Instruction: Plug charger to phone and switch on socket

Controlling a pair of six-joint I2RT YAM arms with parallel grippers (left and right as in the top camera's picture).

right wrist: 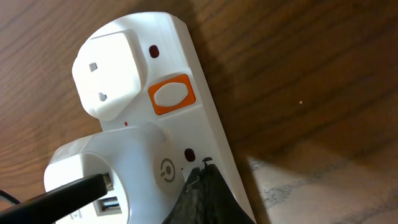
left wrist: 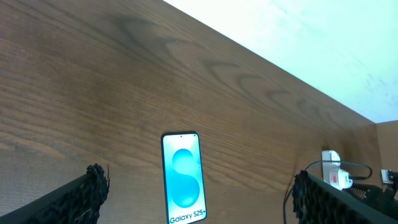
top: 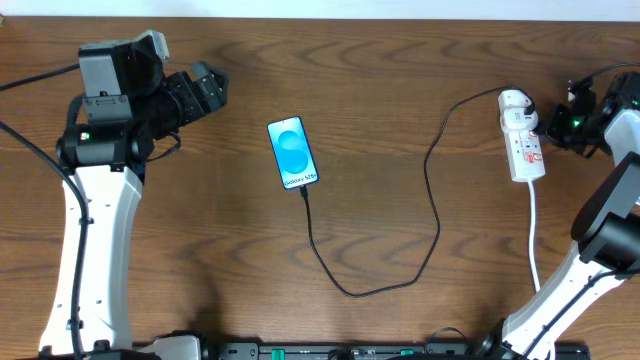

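Right gripper (right wrist: 202, 186) is pinched shut, tip over the socket (right wrist: 205, 124) just below the orange switch (right wrist: 171, 94), probably poised to poke it; charger (top: 435, 215) looks plugged into the phone (top: 293, 152) mid-table; left gripper (top: 205, 88) sits spread wide, out of the way.

In the left wrist view we lose the lower edge of the phone (left wrist: 182, 177) below the picture's bottom, and the left fingers (left wrist: 84, 199) show only as cropped dark tips. Overhead, the spot where the charger (top: 355, 294) meets the phone is too small for us to judge. In the right wrist view the socket (right wrist: 208, 134) runs off the bottom edge, the right fingers (right wrist: 199, 193) cover part of it, and the charger there is a blurred dark bar.
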